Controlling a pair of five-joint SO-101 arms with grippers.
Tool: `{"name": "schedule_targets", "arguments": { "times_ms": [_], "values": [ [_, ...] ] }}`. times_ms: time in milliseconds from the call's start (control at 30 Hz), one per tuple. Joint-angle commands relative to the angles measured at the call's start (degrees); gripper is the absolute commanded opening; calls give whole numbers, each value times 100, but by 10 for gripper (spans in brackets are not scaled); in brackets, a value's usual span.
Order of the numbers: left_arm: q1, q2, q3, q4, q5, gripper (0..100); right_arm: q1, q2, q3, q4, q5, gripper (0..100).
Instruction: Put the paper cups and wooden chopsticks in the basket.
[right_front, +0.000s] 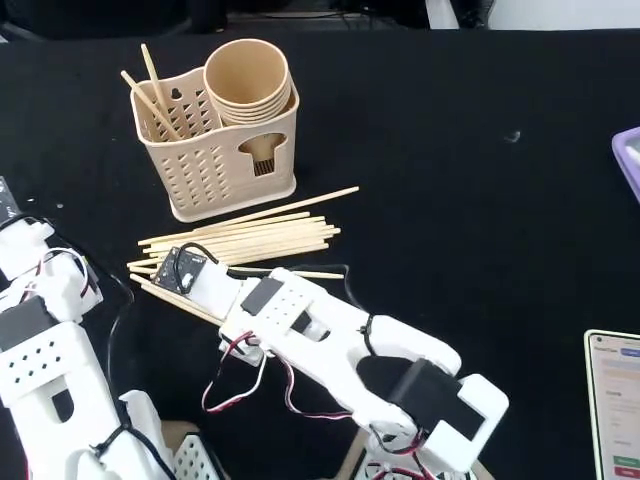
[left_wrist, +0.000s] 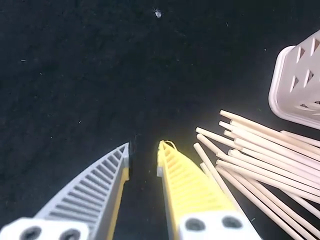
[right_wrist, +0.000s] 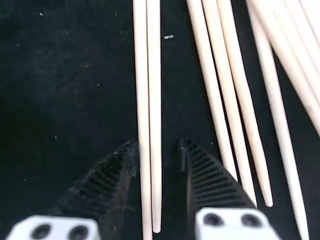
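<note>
Presently on record: one black-covered table (right_front: 470, 220), contents as follows.

Basket (right_front: 215, 165): beige, perforated, two compartments, standing upright toward the far side of the table. One compartment holds a nested stack of paper cups (right_front: 247, 78), mouths up. The other holds two standing chopsticks (right_front: 152, 98), leaning, their ends above the rim.

Loose chopsticks (right_front: 245, 238): a bundle lying flat on the table near the front of the basket, roughly parallel, with one stick angled out past the rest.

Right arm (right_front: 330, 345): white, extended from the near edge, its wrist over the near side of the bundle.

Right gripper (right_wrist: 157, 150): black fingers (right_wrist: 205, 172) parted and low over the cloth. They straddle a pair of chopsticks (right_wrist: 148, 90) lying side by side between them. A gap shows between the pair and one finger, so nothing is clamped. Further sticks lie just beside it, outside the jaws.

Left arm (right_front: 45, 340): white, at the near left corner of the table.

Left gripper (left_wrist: 143, 147): one grey finger and one yellow finger (left_wrist: 185, 185), narrowly parted with nothing between them, over bare black cloth. The ends of the loose chopsticks (left_wrist: 260, 160) lie just beside the yellow finger, and a corner of the basket (left_wrist: 295, 85) shows beyond them.

Sundries: a purple object (right_front: 628, 155) at the table's right edge, and a flat device with a lit screen (right_front: 614, 400) at the near right.
</note>
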Motion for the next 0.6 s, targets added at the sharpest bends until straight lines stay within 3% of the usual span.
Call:
{"name": "schedule_targets", "arguments": {
  "times_ms": [0, 300, 400, 567],
  "values": [
    [-75, -88, -48, -9, -18, 102, -158, 31, -295, -105, 18, 145],
    [-75, -79, -48, -9, -18, 102, -281, 804, -1015, 396, 18, 136],
    [-75, -79, -48, -9, -18, 102, -290, 1024, -1182, 527, 26, 12],
    [-75, -79, -48, -9, -18, 102, -158, 576, -971, 686, 18, 10]
  ]
}}
